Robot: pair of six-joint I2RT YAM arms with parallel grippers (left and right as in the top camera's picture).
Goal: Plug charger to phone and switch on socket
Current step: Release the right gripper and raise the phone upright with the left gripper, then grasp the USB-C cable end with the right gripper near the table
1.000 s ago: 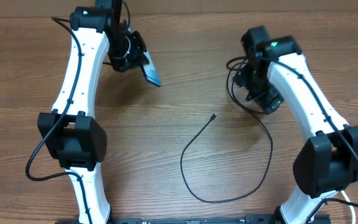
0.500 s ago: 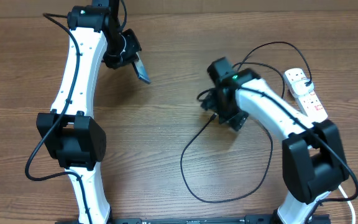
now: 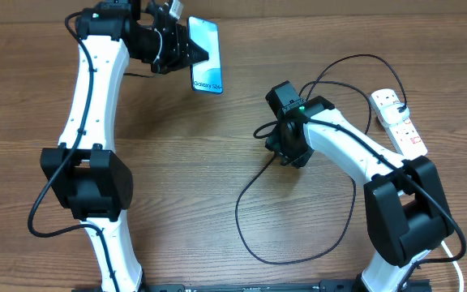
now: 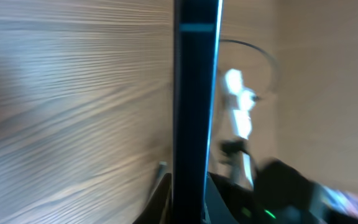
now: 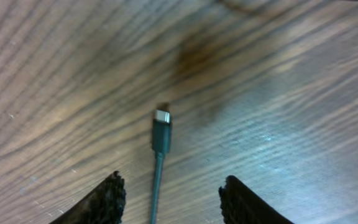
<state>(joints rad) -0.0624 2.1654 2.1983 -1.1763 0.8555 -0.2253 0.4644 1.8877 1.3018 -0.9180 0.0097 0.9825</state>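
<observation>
**Overhead and wrist views.** A brown wood-grain table (image 3: 177, 186) is filling the scene, and a pale wall strip (image 3: 339, 6) is bordering its far edge. The left gripper (image 3: 190, 55) is clamping the phone (image 3: 207, 55) by one long side near that far edge, with the lit light-blue screen facing upward. In the left wrist view the phone (image 4: 194, 93) is showing edge-on against blurred wood grain.

The right gripper (image 3: 286, 154) is hanging near the table's middle with its jaws spread. In the right wrist view, the right gripper (image 5: 171, 183) is straddling the connector tip of the charger (image 5: 161, 134), which is lying flat on the wood and touching neither finger.

The charger (image 3: 237, 212) is looping toward the near edge and curving back to the right. The socket (image 3: 397, 113) is lying at the table's right edge, well apart from the phone, with its red-orange label toward the near end.
</observation>
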